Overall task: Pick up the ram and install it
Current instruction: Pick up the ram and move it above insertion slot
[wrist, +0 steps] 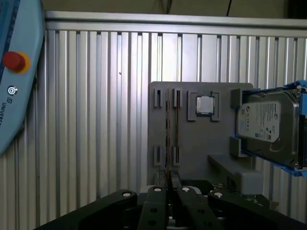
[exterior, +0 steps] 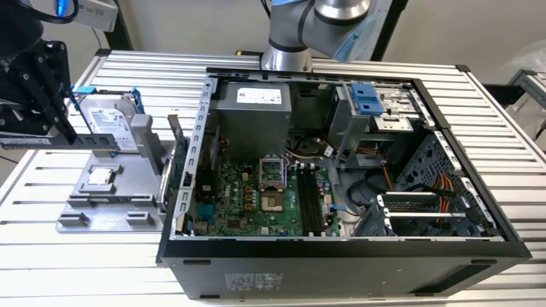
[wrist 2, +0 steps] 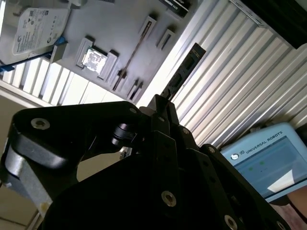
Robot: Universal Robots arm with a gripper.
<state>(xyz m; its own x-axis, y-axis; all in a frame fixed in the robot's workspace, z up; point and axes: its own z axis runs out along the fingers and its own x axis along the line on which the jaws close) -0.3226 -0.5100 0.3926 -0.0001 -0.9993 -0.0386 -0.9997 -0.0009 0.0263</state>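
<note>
Slatted metal table (exterior: 503, 115) beneath everything, carrying a grey holder plate (exterior: 102, 214) taken here as the landmark. To the exterior view's right of that plate, just beside it: an open black computer case (exterior: 341, 246), lying on its side with the green board inside facing up. Behind the case, farther from the plate, the silver base of the robot arm (exterior: 286, 54). On the plate's far end, standing on edge in a blue-tabbed bracket, a silver hard drive (exterior: 111, 121), also seen in both wrist views (wrist: 268, 127) (wrist 2: 33, 26). Well apart from the plate (wrist: 192, 148) (wrist 2: 115, 28), a blue-grey teach pendant (wrist: 12, 96) (wrist 2: 268, 160). Above the plate's edge on the exterior view's left, the black gripper (exterior: 64, 137) (wrist: 169, 184) (wrist 2: 162, 103), fingers clamped together on the ram (exterior: 85, 146). Ram held level and raised off the plate, its free end reaching toward the hard drive; edge-on in the first wrist view (wrist: 167, 129), lined up with the plate's narrow slot; dark and slanted in the second wrist view (wrist 2: 184, 69). Seated flat in a square pocket of the plate, near the hard drive, a small silver processor chip (exterior: 102, 177) (wrist: 205, 104) (wrist 2: 93, 57).
</note>
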